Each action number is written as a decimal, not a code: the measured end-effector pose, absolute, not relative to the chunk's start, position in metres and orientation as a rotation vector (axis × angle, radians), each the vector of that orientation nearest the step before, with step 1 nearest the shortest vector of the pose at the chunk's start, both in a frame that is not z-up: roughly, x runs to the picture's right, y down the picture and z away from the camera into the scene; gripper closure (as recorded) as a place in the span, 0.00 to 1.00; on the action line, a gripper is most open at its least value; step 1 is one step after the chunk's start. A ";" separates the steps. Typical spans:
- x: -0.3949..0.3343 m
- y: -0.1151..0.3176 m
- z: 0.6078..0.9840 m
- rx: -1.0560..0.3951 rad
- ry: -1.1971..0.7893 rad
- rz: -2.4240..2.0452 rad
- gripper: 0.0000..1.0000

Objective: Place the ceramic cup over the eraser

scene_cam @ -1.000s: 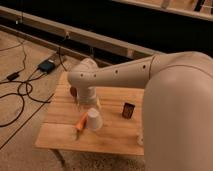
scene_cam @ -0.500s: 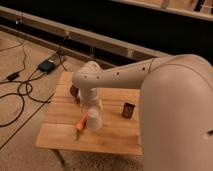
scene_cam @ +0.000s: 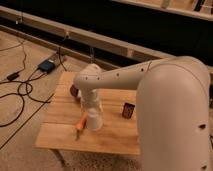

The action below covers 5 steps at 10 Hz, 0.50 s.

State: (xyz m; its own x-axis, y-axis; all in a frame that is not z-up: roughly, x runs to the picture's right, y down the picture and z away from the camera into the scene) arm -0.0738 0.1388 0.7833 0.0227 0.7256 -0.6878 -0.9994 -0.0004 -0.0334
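Arm (scene_cam: 125,75) shifted slightly down and toward eraser (scene_cam: 128,110) since earlier frames; ceramic cup (scene_cam: 95,121) unmoved on table (scene_cam: 60,140). Gripper (scene_cam: 93,106) directly above cup, well apart from eraser; it is still open and cup is not gripped. Cup stands apart from eraser, with orange carrot-like object (scene_cam: 81,122) just beside cup on side away from eraser. Handling, judged: cup rigid, glazed, slippery, chip-prone, moderately heavy. Take hold squarely across upper end; lower gently over eraser, a small stiff block.
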 end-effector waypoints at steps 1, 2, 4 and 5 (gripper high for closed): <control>-0.073 0.141 0.783 -0.621 0.580 1.472 0.38; -0.071 0.144 0.783 -0.627 0.598 1.469 0.47; -0.068 0.145 0.783 -0.633 0.627 1.470 0.69; -0.068 0.145 0.784 -0.635 0.633 1.471 0.76</control>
